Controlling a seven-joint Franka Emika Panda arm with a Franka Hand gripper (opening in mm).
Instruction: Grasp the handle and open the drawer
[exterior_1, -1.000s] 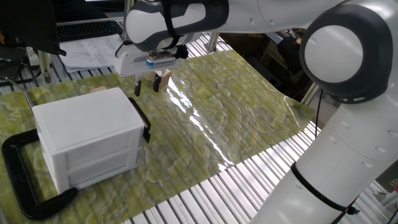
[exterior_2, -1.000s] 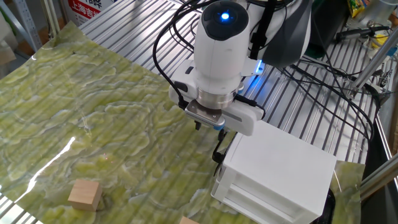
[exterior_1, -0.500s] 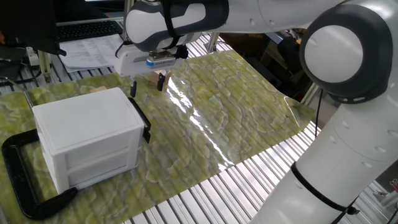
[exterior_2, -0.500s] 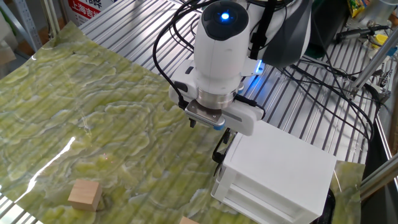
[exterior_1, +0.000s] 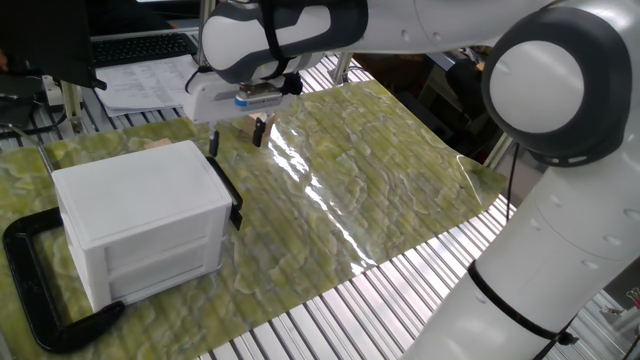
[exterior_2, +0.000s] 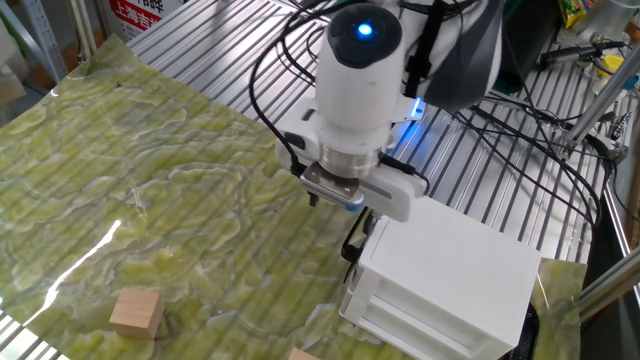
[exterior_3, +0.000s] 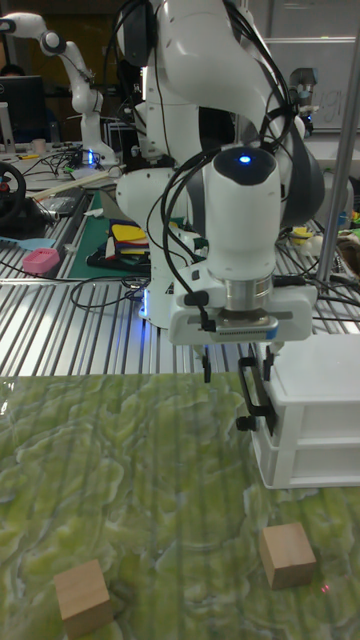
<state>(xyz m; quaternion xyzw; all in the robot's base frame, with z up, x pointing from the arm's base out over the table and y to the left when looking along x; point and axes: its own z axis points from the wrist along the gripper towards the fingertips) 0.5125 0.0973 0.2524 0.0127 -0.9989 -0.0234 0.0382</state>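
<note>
- Just beneath the wrist, the gripper (exterior_3: 236, 364) hangs with its fingers spread apart, pointing down at the top end of the handle (exterior_3: 254, 397).
- One finger (exterior_3: 206, 364) sits on the open-mat side; the other is near the cabinet, at the handle's upper end. The tall view suggests the bar lies between them, but whether either finger touches it cannot be told.
- Below and to the cabinet side of the gripper, the handle (exterior_1: 226, 190) runs as a slim black bar across the drawer (exterior_1: 150, 205) front. The drawer looks fully closed.
- Behind the drawer, away from the gripper, a black clamp (exterior_1: 40, 290) wraps the cabinet's rear.
- On the green mat (exterior_2: 120, 200) in front of the gripper lie two wooden blocks (exterior_3: 288, 553), well apart from it.
- Risks, as a judgement: the fingers could close above the bar and catch nothing if the hand is not low enough. The cabinet-side finger could jam against the drawer front. A pull off the drawer's sliding line could bind it or drag the cabinet against the clamp.
</note>
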